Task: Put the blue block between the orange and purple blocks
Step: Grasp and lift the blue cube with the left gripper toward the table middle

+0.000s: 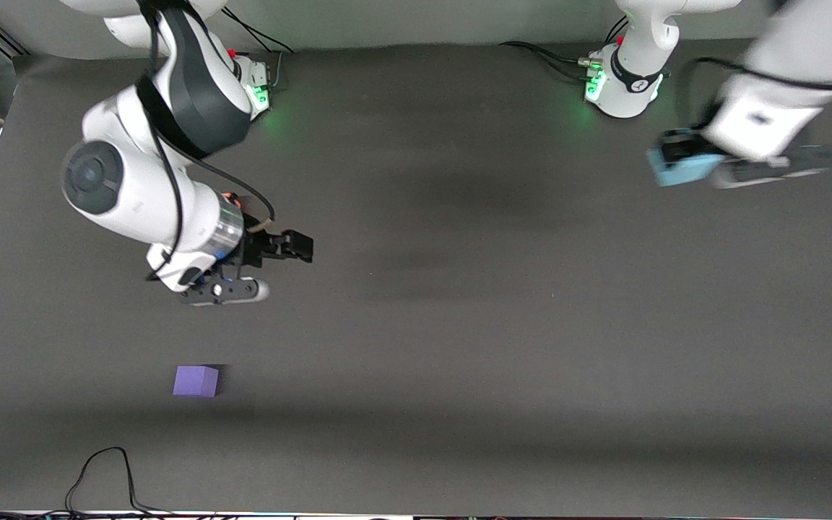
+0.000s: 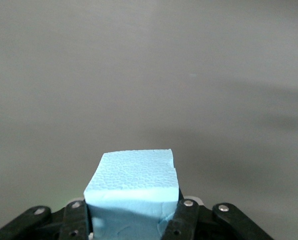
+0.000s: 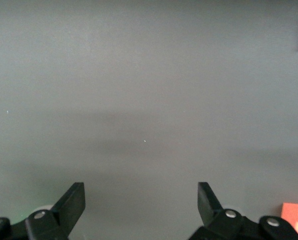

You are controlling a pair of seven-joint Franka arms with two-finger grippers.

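Nearest us sits the purple block [image 1: 196, 381]; our left gripper [image 1: 683, 160] pinches the blue block [image 1: 685, 170] at two o'clock; our right gripper [image 1: 271, 266] waits, spread.

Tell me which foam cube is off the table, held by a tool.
The blue block, clamped in the left tool. The purple block sits on the table; the orange block is barely visible.

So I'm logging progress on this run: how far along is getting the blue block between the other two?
Done: the left gripper is shut on the blue block, up over the left arm's end of the table. In hand: carrying it. Left: setting it between the purple block and the orange block, which shows at the right wrist view's edge. The right gripper waits open.
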